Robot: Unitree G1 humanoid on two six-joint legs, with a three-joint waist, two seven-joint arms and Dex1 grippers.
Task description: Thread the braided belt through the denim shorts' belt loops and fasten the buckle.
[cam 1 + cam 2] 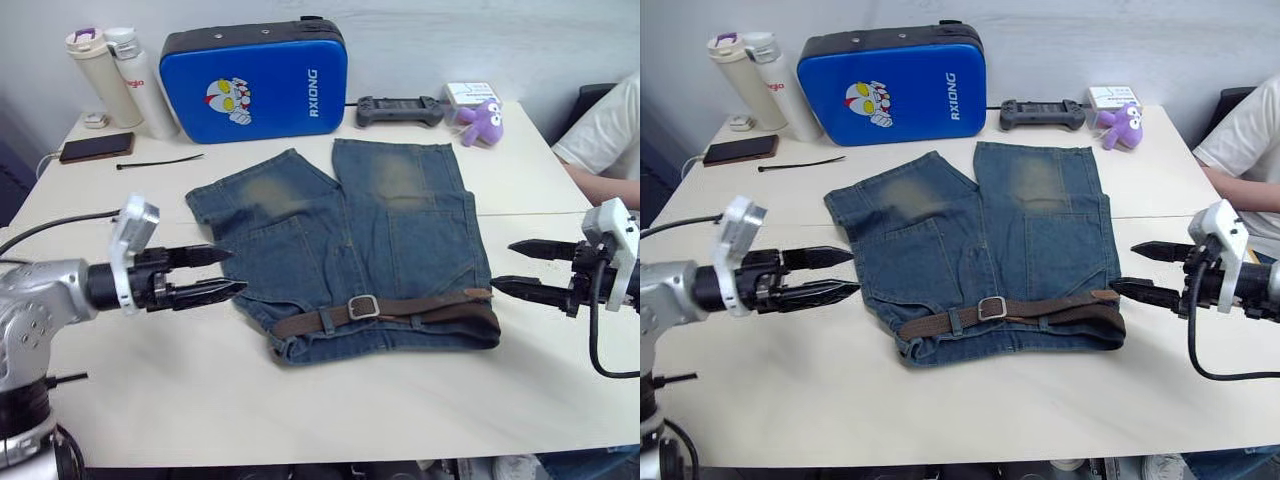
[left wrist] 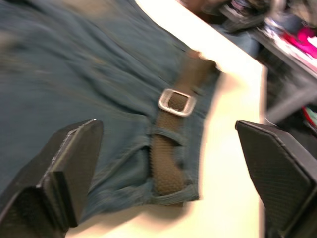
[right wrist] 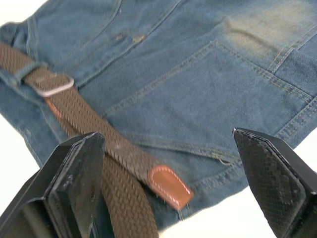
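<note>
While braided belt (image 1: 400, 310) lies buckled between parted, empty left gripper (image 1: 228, 273) and right gripper (image 1: 505, 266), buckle (image 1: 363, 307) seating should be checked.

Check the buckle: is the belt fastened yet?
Looks fastened. The braided belt passes through the buckle on the denim shorts, its tan tip lying beyond. The prong's seating cannot be told.

Cream table (image 1: 300, 400) with denim shorts (image 1: 340, 240), blue case (image 1: 255, 80), bottles (image 1: 120, 75), phone (image 1: 95, 148), controller (image 1: 400, 110).
</note>
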